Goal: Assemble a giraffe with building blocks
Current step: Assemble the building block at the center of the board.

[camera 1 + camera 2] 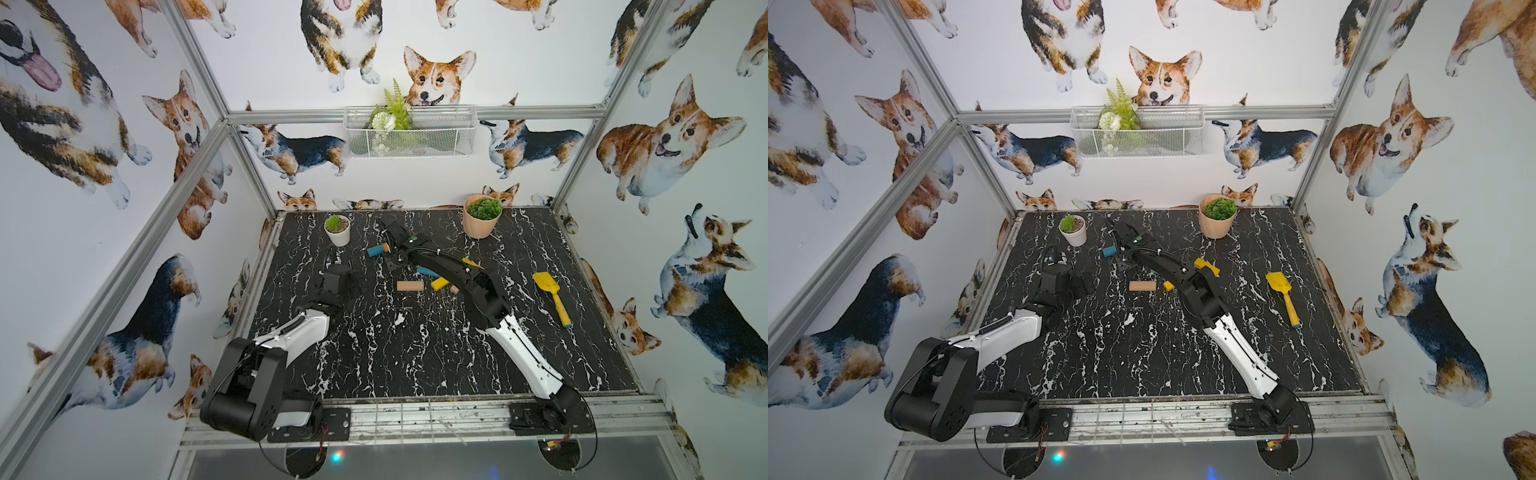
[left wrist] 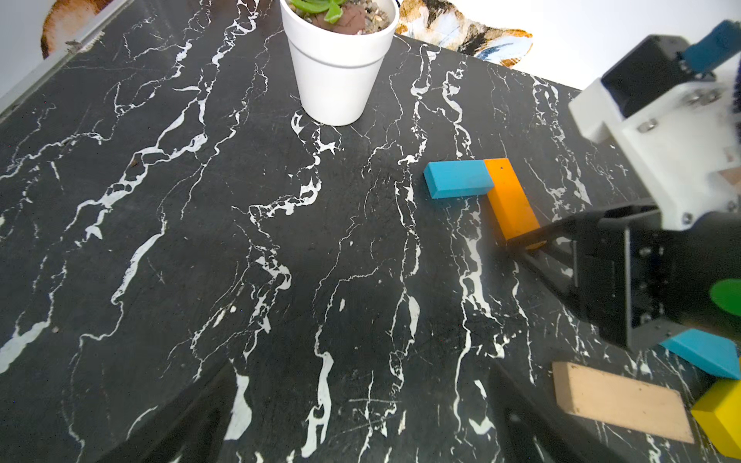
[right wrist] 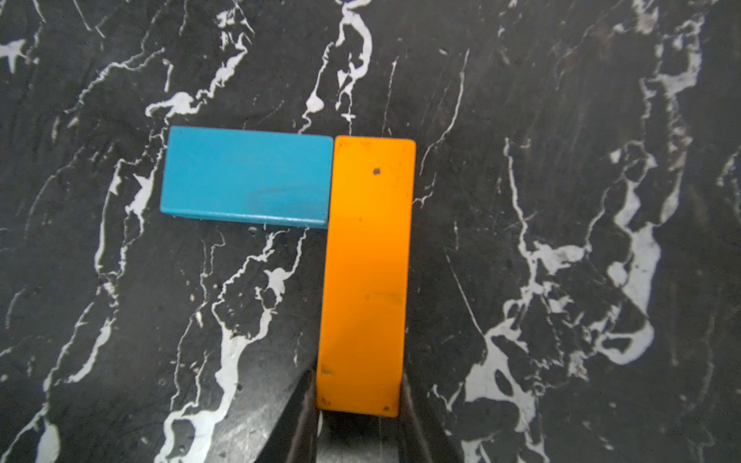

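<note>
A teal block (image 3: 246, 176) lies flat on the black marble table (image 1: 374, 353). An orange block (image 3: 367, 272) butts against its end at a right angle. My right gripper (image 3: 359, 405) is shut on the orange block's near end, one jaw on each long side. In a top view the pair (image 1: 376, 250) sits at the table's far middle. Loose blocks lie nearer, partly under the right arm: a tan one (image 1: 410, 285), a teal one (image 1: 428, 272) and yellow ones (image 1: 439, 283). My left gripper (image 1: 358, 283) hovers open and empty to their left.
A white pot (image 1: 337, 230) with a small plant stands at the back left, and a tan pot (image 1: 481, 216) at the back right. A yellow shovel (image 1: 550, 293) lies at the right. A wire basket (image 1: 409, 131) hangs on the back wall.
</note>
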Available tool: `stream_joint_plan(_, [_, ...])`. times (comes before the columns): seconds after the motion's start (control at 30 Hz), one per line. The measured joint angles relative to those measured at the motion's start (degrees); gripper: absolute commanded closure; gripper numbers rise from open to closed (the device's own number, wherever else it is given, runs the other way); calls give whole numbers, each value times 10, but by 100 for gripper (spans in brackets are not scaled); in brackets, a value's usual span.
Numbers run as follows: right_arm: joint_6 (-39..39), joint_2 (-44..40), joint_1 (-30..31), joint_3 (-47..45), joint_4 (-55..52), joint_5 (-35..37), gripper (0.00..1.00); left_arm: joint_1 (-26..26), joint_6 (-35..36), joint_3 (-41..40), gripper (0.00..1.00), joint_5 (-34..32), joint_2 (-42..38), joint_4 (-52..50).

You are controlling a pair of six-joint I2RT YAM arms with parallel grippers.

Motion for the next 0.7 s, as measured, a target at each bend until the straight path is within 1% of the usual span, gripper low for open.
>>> stream_joint_plan(0.1, [-2, 0, 0, 0, 0, 0, 77, 0, 0, 0, 0, 0, 0, 0])
stream_joint_plan(0.17, [-3, 0, 0, 0, 0, 0, 66, 0, 0, 0, 0, 0, 0, 0])
stream_joint_plan(0.23, [-3, 0, 0, 0, 0, 0, 53, 0, 0, 0, 0, 0, 0, 0])
stream_joint_plan(0.3, [-3, 0, 0, 0, 0, 1, 46, 0, 0, 0, 0, 0, 0, 0])
stream_joint_plan(0.47, [-8, -12, 0, -5, -17, 0, 36, 0, 3, -3, 0, -4, -7, 0])
stream_joint_plan(0.5, [-10, -16, 1, -8, -24, 1, 31, 0, 5, -4, 0, -5, -9, 0])
stream_joint_plan(0.6, [-22, -47, 2, -25, -33, 4, 29, 0, 9, -9, 0, -6, -14, 3])
stream_joint_plan(0.63, [-23, -61, 2, -34, -32, 5, 26, 0, 11, -11, 0, -6, -14, 4])
stream_joint_plan(0.7, [-27, -103, 1, -70, -26, 5, 25, 0, 15, -12, 0, -3, -14, 4])
